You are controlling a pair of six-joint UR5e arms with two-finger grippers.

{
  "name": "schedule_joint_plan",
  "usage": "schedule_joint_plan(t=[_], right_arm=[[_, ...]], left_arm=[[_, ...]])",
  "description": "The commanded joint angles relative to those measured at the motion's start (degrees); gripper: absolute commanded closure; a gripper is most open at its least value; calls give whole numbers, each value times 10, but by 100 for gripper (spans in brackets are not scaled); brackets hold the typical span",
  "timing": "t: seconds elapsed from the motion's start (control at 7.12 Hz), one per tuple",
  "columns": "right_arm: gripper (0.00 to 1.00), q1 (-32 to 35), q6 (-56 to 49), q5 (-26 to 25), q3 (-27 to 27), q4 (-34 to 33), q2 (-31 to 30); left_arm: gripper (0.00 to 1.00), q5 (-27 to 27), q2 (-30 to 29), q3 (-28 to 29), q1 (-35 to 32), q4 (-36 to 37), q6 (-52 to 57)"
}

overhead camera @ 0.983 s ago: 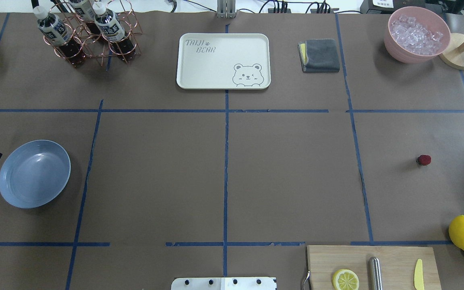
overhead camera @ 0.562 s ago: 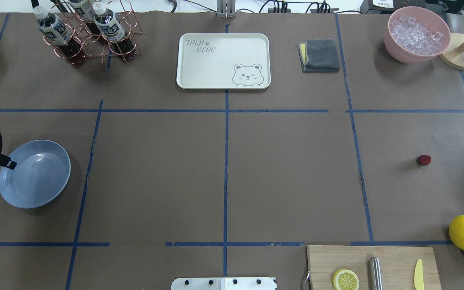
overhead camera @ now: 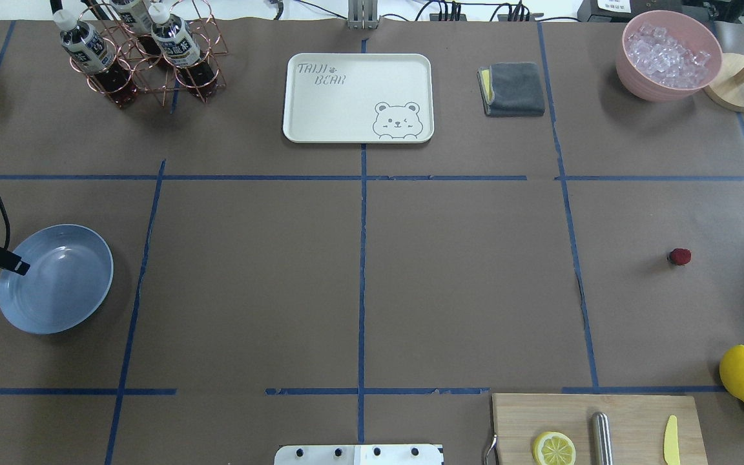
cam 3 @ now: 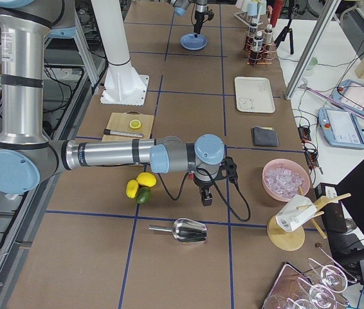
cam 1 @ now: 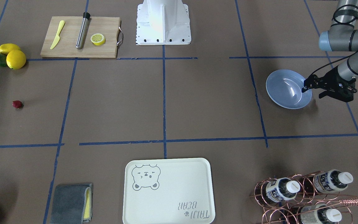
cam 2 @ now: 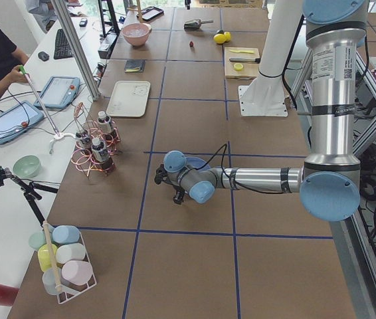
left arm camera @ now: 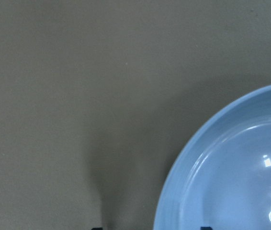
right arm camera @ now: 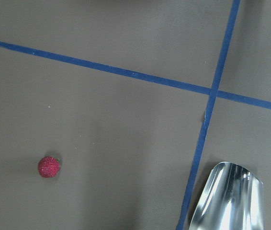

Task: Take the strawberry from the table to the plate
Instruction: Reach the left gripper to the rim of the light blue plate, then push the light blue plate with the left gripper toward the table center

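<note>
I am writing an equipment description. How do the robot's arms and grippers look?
Both the left arm and the right arm are silver-grey tubes with light-blue joint caps. The left arm bears a white label with a code. The left gripper and the right gripper are black, with black cables looping at the wrists.

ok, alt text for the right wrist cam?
A tiny dark-red strawberry lies alone on the brown paper table, lower left. Two blue tape lines cross at the right, and a shiny metal scoop pokes in at the bottom right corner.
</note>
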Motion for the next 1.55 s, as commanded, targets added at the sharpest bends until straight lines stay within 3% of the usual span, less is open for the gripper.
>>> schedule_joint_plan(t=[0.0,0.14,0.28,0.56,0.84,1.12,1.4], right_arm=[[0,0,0,0,0,13,-3],[0,0,0,1,0,13,-3],[0,0,0,1,0,13,-4],[0,0,0,1,1,14,-4],[0,0,0,1,1,14,-4],[0,0,0,4,1,31,-13],[0,0,1,4,0,77,-30]], left_arm=[[79,0,-1,0,3,0,-1],[95,0,-2,-1,3,0,-1],[100,0,-2,-7,3,0,-4],[100,-6,-24,-71,3,0,-137],[100,-22,-106,-78,27,-1,-294],[100,-16,-218,-69,113,1,-494],[100,83,-303,-47,215,7,-593]])
